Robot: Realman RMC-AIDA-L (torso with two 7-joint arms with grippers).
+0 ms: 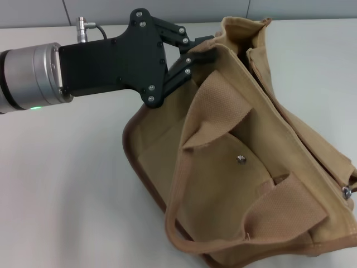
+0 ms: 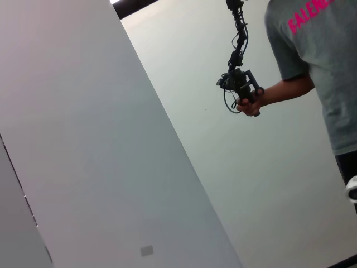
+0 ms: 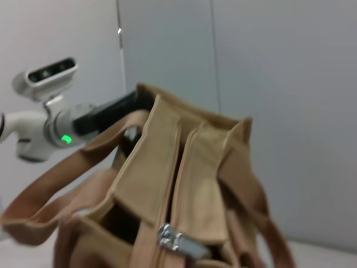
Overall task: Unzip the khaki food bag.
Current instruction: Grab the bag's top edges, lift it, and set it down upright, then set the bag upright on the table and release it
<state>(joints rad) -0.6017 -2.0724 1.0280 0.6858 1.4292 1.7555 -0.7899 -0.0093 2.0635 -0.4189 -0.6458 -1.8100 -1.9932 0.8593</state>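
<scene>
The khaki food bag (image 1: 223, 184) lies tilted on the white table, with its snap front pocket (image 1: 241, 161) and one webbing handle (image 1: 217, 106) facing me. My left gripper (image 1: 203, 50) reaches in from the left and is shut on the bag's far top corner. The metal zipper pull (image 1: 347, 191) sits at the bag's near right end. The right wrist view shows the bag's top (image 3: 150, 173) gaping in a dark slit beyond the pull (image 3: 178, 240), with the left arm (image 3: 106, 114) behind it. My right gripper is out of view.
The white table (image 1: 67, 184) runs to the left and front of the bag. The left wrist view shows only grey wall panels (image 2: 83, 139) and a person in a grey shirt (image 2: 312, 61) holding a handheld device.
</scene>
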